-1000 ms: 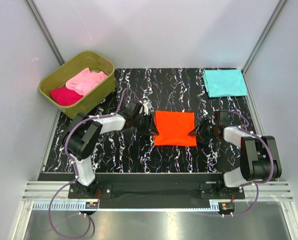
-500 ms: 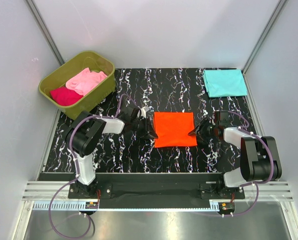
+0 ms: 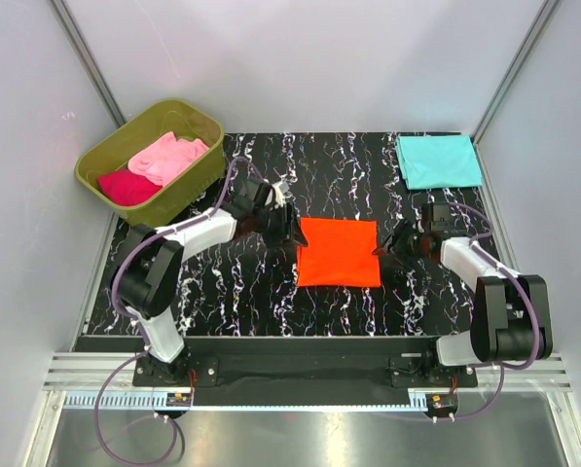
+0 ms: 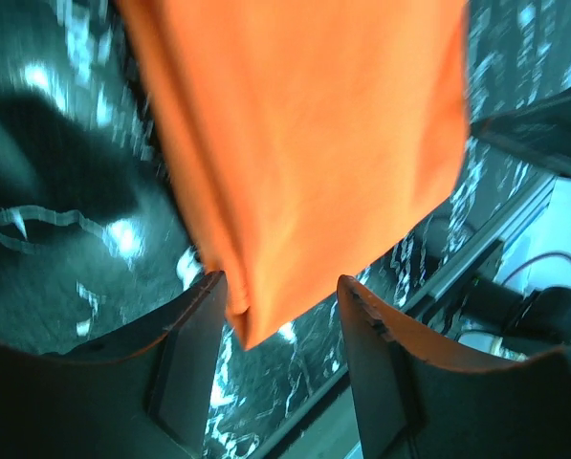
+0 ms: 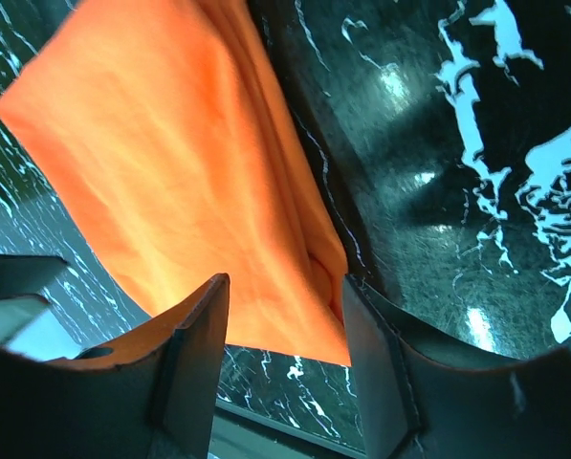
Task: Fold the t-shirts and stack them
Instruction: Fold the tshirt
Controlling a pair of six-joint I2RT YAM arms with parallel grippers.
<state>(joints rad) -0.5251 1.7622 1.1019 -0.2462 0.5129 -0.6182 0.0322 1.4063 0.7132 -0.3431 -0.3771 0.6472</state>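
Black marbled bench (image 3: 368, 175): carried all items listed.

Olive-green tub (image 3: 188, 190): stood at the far left corner of the bench and held two shirts.

Orange t-shirt (image 3: 339, 251): folded to a flat rectangle, lay at the middle of the bench between the two arms.

Teal t-shirt (image 3: 438, 161): folded flat at the far right corner, well apart from the orange one.

Pink t-shirt (image 3: 168, 156): crumpled, in the far part of the tub.

Magenta t-shirt (image 3: 127, 185): crumpled, in the tub, touching the pink one on its near left side.

Left gripper (image 3: 288, 233): at the orange shirt's left edge. Its fingers stood apart above the cloth, with nothing in the gap.

Right gripper (image 3: 387, 249): at the shirt's right edge. Its fingers stood apart above the cloth, with nothing between them.
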